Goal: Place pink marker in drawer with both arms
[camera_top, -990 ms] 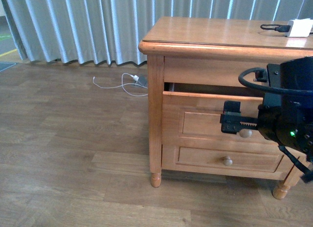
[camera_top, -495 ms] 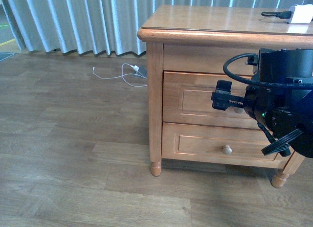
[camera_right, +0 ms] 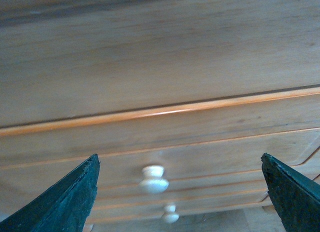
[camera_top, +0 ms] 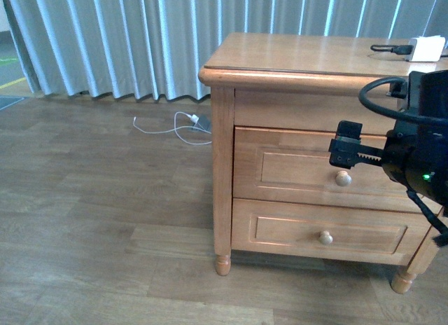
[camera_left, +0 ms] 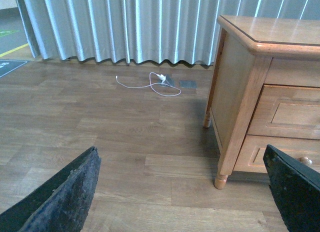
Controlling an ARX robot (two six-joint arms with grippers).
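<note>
The pink marker is not in view in any frame. The upper drawer (camera_top: 294, 164) of the wooden dresser is shut, its round knob (camera_top: 342, 178) showing. My right gripper (camera_top: 348, 151) is open and empty, hovering just in front of the drawer, a little above the knob. In the right wrist view the gripper (camera_right: 180, 197) faces the drawer front (camera_right: 200, 142) with the knob (camera_right: 153, 178) between the spread fingers (camera_right: 65, 197) but apart from them. My left gripper (camera_left: 180, 192) is open and empty over the floor, left of the dresser (camera_left: 240, 92). The left arm does not show in the front view.
A white charger block (camera_top: 427, 48) with a black cable lies on the dresser top (camera_top: 301, 55). The lower drawer (camera_top: 325, 234) is shut. A white cable (camera_top: 175, 122) lies on the wooden floor by the grey curtain (camera_top: 140, 38).
The upper drawer stood slightly open a second ago and is now shut. My right gripper has drawn back from the knob, which now shows free below it.
</note>
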